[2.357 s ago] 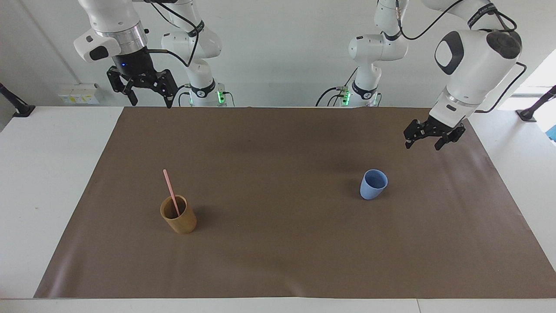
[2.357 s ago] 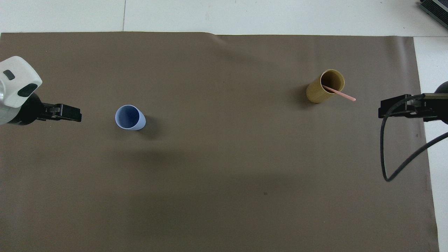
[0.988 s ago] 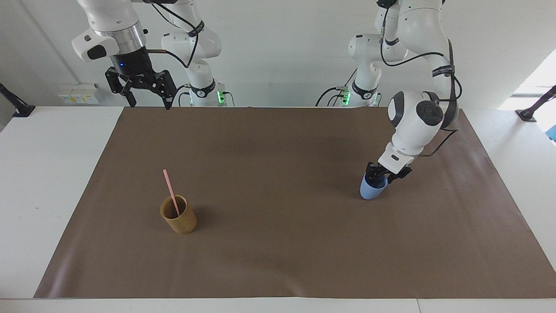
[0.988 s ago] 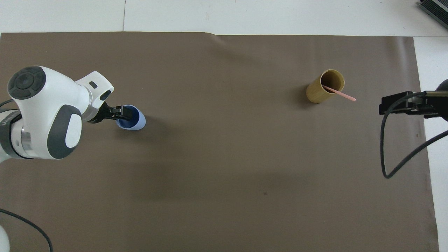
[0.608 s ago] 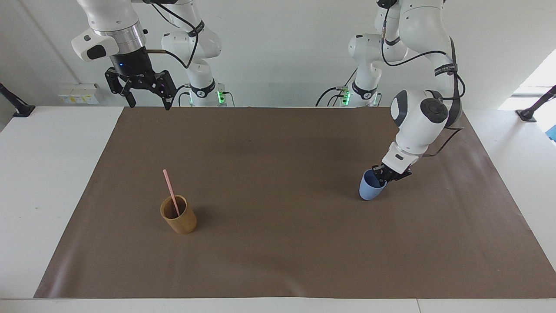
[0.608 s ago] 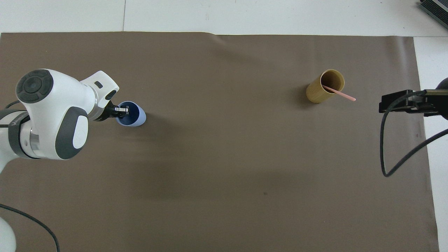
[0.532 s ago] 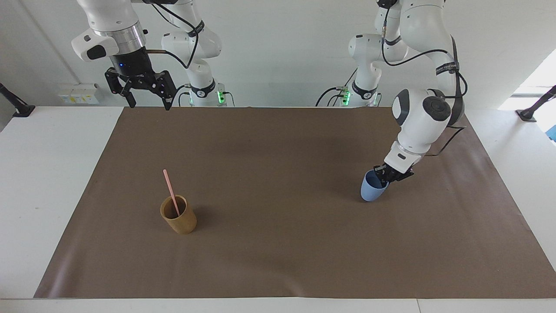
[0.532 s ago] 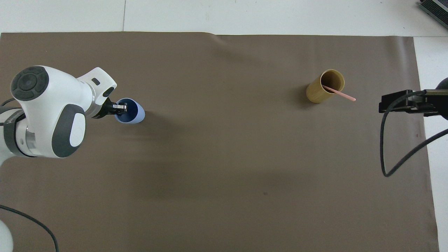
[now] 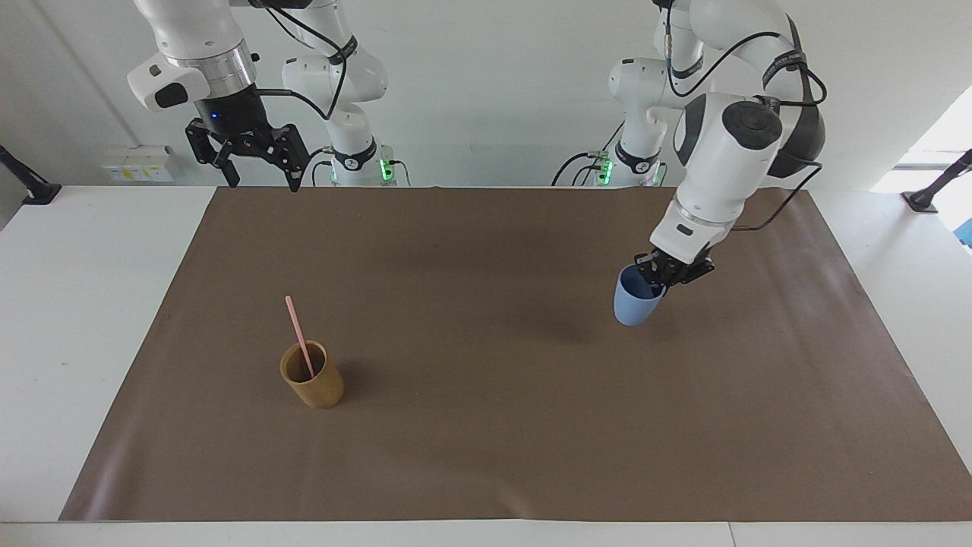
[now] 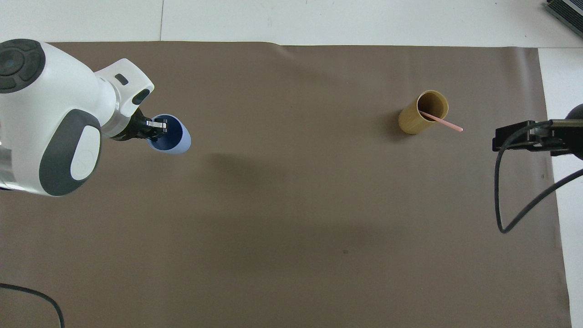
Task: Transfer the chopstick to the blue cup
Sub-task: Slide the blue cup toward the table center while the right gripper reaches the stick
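Note:
My left gripper [image 9: 657,278] [image 10: 155,129] is shut on the rim of the blue cup [image 9: 632,301] [image 10: 175,139] and holds it up off the brown mat [image 9: 486,425], tilted, over the mat toward the left arm's end. The pale-pink chopstick [image 9: 298,333] [image 10: 444,121] stands slanted in the tan bamboo cup [image 9: 313,377] [image 10: 419,114] toward the right arm's end. My right gripper [image 9: 254,169] [image 10: 514,136] hangs open high above the mat's right end, apart from the chopstick; that arm waits.
The mat [image 10: 291,205] covers most of the white table [image 9: 76,304]. A black cable [image 10: 505,209] hangs from the right arm over the mat's edge. The blue cup's shadow [image 9: 554,327] lies on the mat beside it.
My left gripper came down to the blue cup, closed on its rim and has lifted it off the mat, carrying it a little away from the robots. The right arm barely moved.

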`<state>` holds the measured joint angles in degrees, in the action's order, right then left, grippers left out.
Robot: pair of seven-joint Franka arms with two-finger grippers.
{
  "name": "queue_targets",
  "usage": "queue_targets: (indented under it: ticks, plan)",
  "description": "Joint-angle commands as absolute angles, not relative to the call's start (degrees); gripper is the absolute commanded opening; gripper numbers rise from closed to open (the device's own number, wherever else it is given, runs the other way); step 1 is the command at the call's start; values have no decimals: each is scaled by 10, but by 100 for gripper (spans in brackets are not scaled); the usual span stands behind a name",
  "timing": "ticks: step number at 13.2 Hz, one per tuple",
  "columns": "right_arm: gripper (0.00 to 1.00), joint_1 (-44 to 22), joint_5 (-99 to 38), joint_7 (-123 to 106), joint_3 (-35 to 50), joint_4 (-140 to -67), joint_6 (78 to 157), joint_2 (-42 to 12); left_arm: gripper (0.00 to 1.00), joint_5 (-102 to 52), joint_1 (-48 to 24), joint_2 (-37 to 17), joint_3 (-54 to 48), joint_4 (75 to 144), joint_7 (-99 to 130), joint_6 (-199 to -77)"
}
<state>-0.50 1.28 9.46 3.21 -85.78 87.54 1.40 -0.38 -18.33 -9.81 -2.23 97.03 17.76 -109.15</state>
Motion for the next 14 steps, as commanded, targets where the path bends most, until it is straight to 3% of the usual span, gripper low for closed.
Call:
queue_targets:
  ticks: [1,7,14]
  plan:
    - [100,7,10,76,36,-864,877,17,0,4,-242,-103,-14,960,248,-1087]
    - [100,8,9,75,36,-869,909,9,0,-6,-351,-173,-15,941,373,-1168]
    - [100,7,9,67,36,-872,949,-27,0,-24,-377,-215,-18,935,381,-1239]
